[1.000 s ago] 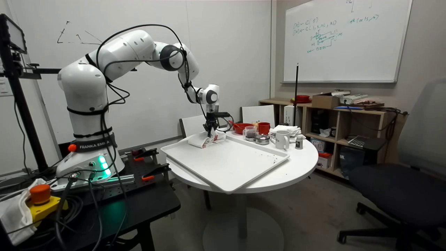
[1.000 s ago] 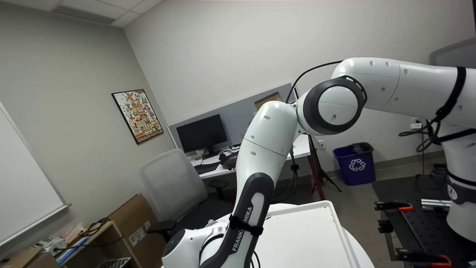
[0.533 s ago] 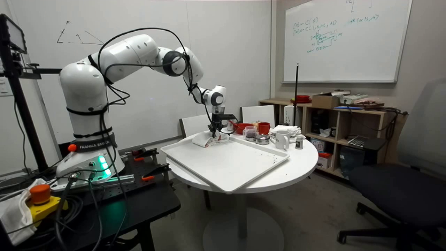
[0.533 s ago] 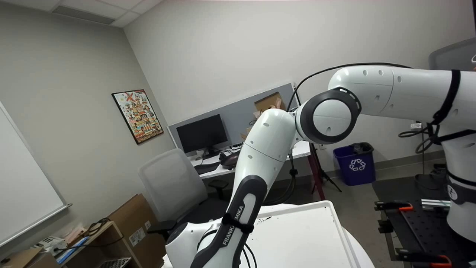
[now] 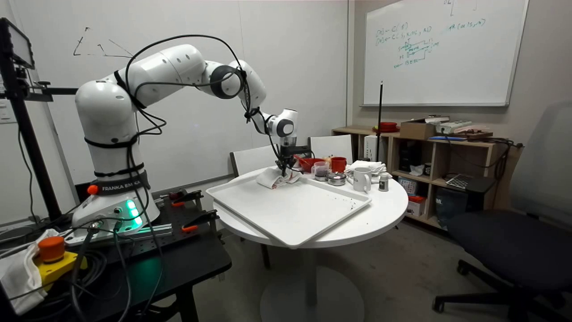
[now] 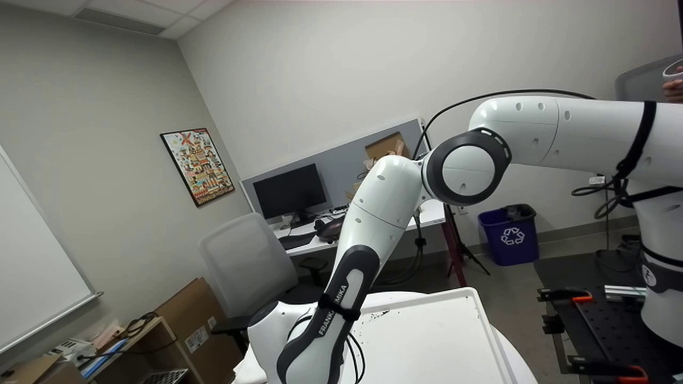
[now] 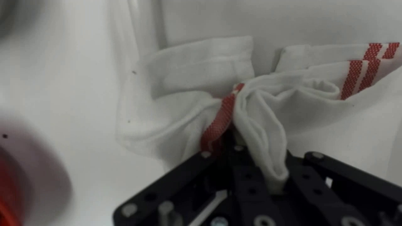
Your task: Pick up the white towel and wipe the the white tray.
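My gripper (image 5: 283, 171) points down at the far edge of the white tray (image 5: 286, 217), shut on a bunched part of the white towel (image 5: 268, 178). In the wrist view, a fold of the towel (image 7: 207, 73) with red stripes is pinched between the dark fingers (image 7: 251, 182), and loose ends spread out on the tray (image 7: 276, 18). The cloth lies beside the tray's raised rim. Dark specks (image 5: 353, 206) dot the tray's right part. In an exterior view the gripper and towel are out of the picture, below its bottom edge, while the tray (image 6: 427, 336) shows partly.
Close to the gripper stand a red bowl (image 5: 310, 164), a clear cup (image 5: 320, 170) and a metal tin (image 5: 336, 179). Farther right are a red cup (image 5: 338, 163), a grey mug (image 5: 362, 180), a small jar (image 5: 383, 183) and folded white cloths (image 5: 371, 166).
The gripper has dragged the towel rightward along the tray's far edge, toward the red bowl. A hand with a white object has come into an exterior view at its right edge.
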